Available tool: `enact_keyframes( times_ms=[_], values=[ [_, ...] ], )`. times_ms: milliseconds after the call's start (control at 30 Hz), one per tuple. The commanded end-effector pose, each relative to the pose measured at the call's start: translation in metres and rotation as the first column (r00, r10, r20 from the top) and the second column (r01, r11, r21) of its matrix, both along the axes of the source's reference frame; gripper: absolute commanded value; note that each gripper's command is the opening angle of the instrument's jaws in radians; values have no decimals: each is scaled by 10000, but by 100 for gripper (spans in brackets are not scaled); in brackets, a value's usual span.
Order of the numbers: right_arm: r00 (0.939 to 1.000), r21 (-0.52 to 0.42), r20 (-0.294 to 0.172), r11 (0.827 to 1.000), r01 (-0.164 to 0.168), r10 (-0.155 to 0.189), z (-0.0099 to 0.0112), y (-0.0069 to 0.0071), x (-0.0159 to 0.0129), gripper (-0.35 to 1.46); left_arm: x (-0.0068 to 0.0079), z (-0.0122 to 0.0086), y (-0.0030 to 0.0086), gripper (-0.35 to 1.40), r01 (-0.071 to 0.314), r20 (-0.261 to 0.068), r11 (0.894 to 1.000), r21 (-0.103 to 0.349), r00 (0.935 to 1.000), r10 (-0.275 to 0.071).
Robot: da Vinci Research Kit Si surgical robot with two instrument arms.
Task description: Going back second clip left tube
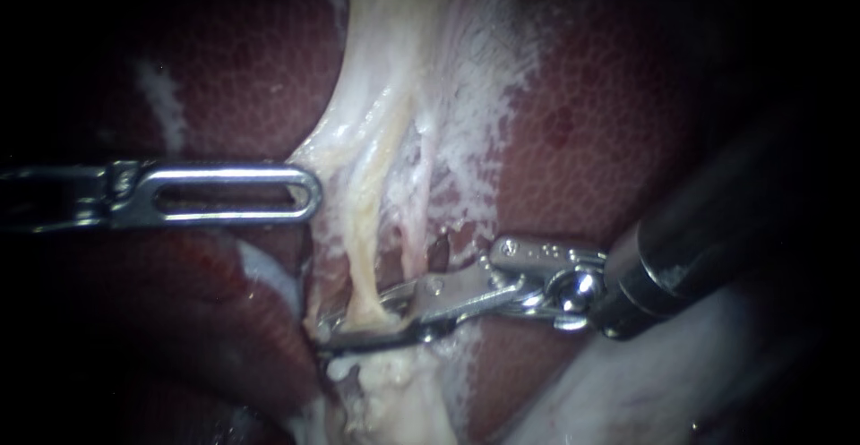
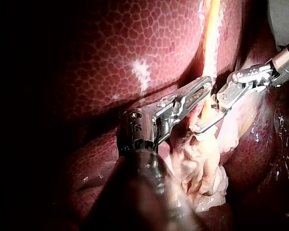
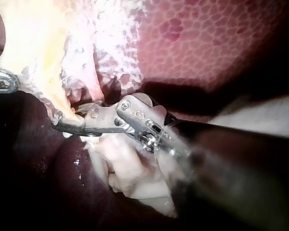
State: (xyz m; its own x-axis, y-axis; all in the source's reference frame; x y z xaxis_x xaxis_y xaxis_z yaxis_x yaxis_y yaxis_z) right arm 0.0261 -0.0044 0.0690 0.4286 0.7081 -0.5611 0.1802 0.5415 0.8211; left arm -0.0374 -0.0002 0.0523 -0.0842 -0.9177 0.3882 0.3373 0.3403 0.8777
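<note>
A pale yellow tube (image 1: 363, 230) runs down through white tissue between the liver lobes. My right instrument (image 1: 345, 330) comes in from the right, and its thin jaws stand apart with the tube's lower end between them. In the left wrist view these jaws (image 2: 198, 126) form a narrow V around the tube (image 2: 211, 48). I cannot make out a clip on the tube. My left instrument (image 1: 309, 196) lies level from the left. Its slotted jaws are together, and the tip grips the edge of the white tissue. The left wrist view has that tip (image 2: 206, 85) beside the tube.
Dark red mottled liver (image 1: 609, 123) lies on both sides of the white tissue. A lump of pale fatty tissue (image 1: 394, 391) hangs under my right instrument's jaws. The right shaft (image 1: 699, 257) crosses the lower right.
</note>
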Motion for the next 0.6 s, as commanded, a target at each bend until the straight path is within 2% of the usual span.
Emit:
enact_keyframes(
  times_ms=[33, 300, 367, 467, 533, 600],
  values=[
    [10000, 2, 3, 10000, -6, 6, 0, 0, 0, -35, 0, 0, 0, -35, 1, 0, 10000, 0, 10000, -1],
    [10000, 2, 1, 10000, -4, 4, 0, -1, 1, -35, 0, 0, 0, -35, 2, 0, 10000, 0, 10000, -2],
    [10000, -89, -59, 10000, 23, -24, -1, 0, 3, -17, 0, 0, 0, -35, 2, 0, 10000, -1, 10000, -2],
    [9987, -985, -484, 9951, 85, -133, -1, 1, 7, 18, 0, 0, 0, -35, 5, -3, 10000, -1, 10000, -5],
    [9966, -1672, -791, 9859, 100, -235, 0, 2, 11, 35, 0, 0, -1, -35, 5, -3, 10000, -2, 10000, -5],
    [9947, -2085, -981, 9780, 108, -319, 0, 2, 14, 43, 0, 0, -1, -35, 5, -3, 10000, -2, 10000, -5]
  ],
)
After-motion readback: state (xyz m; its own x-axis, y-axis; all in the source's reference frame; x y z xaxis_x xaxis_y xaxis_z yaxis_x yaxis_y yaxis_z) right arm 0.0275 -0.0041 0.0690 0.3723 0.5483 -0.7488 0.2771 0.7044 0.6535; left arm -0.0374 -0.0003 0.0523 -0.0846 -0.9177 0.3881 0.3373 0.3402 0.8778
